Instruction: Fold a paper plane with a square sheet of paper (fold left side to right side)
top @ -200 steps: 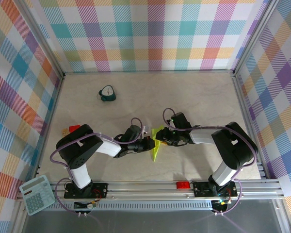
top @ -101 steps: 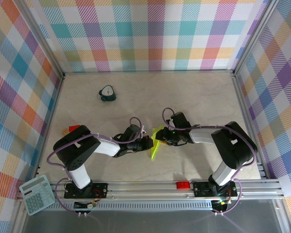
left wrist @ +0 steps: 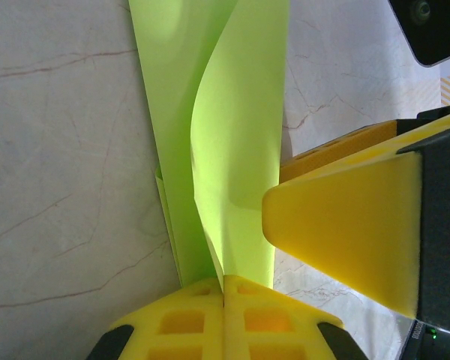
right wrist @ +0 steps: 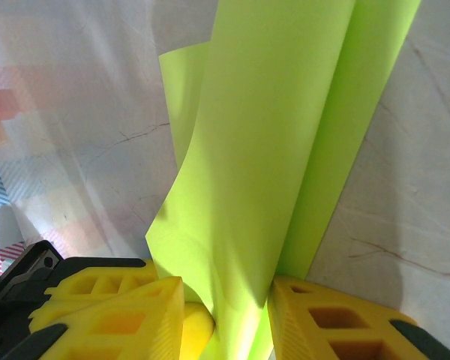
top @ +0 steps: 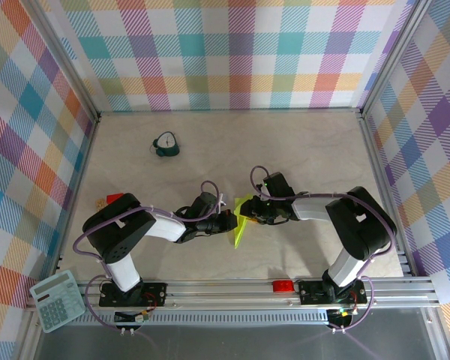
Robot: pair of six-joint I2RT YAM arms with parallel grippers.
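From above, we are seeing the paper (top: pixel 241 225) standing partly folded near the middle of the worktop (top: pixel 307 157), with the left pincer (top: pixel 232 220) and the right pincer (top: pixel 248 217) meeting at it from either side. A clock (top: pixel 165 145) is sitting well apart toward the far left, and a red block (top: pixel 114 199) is lying near the left wall. In the left wrist view, the left pincer (left wrist: pixel 223 285) is pressed together, pinching the paper's (left wrist: pixel 232 135) lower tip at its seam, while a flap is curling up against a finger (left wrist: pixel 345 225) of the right pincer. In the right wrist view, the right pincer (right wrist: pixel 226 292) is bracketing the folded paper (right wrist: pixel 285 112), its pads partly apart and pressing against the two sides.
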